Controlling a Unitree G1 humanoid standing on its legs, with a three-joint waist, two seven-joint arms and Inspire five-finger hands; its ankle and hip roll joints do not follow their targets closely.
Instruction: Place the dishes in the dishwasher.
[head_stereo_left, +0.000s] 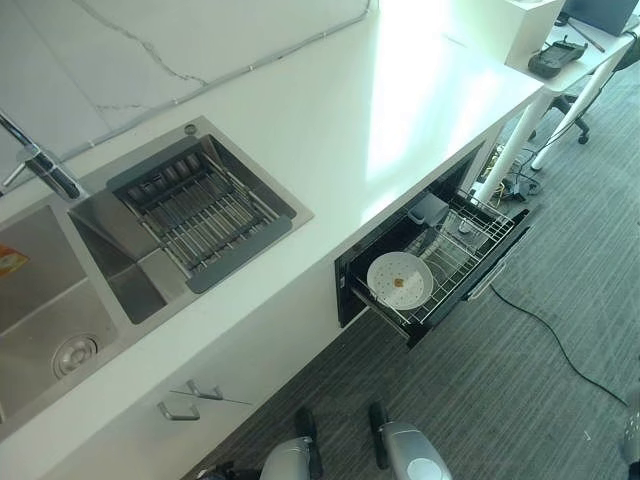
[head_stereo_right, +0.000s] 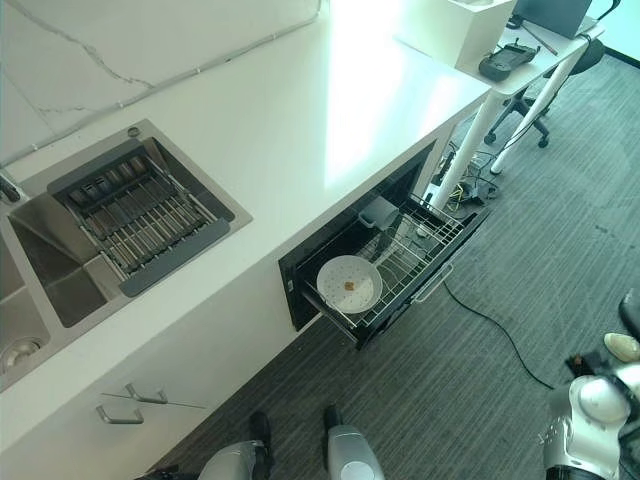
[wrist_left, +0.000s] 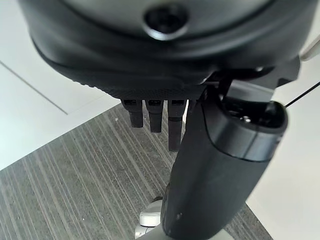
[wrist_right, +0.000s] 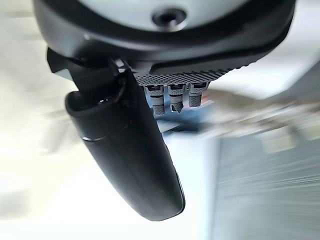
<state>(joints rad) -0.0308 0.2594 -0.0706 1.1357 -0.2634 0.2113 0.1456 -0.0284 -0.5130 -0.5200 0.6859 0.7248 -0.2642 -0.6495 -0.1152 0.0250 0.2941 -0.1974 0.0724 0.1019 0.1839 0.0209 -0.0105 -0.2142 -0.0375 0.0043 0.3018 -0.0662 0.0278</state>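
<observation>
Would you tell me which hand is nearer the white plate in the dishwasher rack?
Probably right. The right hand is at the scene's right edge, across the carpet from the white plate; the left hand hangs over carpet beside the white cabinet front, seemingly farther.

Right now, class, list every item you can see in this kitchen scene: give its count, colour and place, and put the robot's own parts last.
Plate: one, white, in the pulled-out dishwasher rack.
Dishwasher rack: one, wire, under the counter.
Counter: one, white.
Sink: one, steel, set in the counter.
Drying rack: one, grey, over the sink.
Faucet: one, metal, behind the sink.
Desk: one, white, far end.
Left hand: one, dark, open, above carpet.
Right hand: one, dark, open.
</observation>
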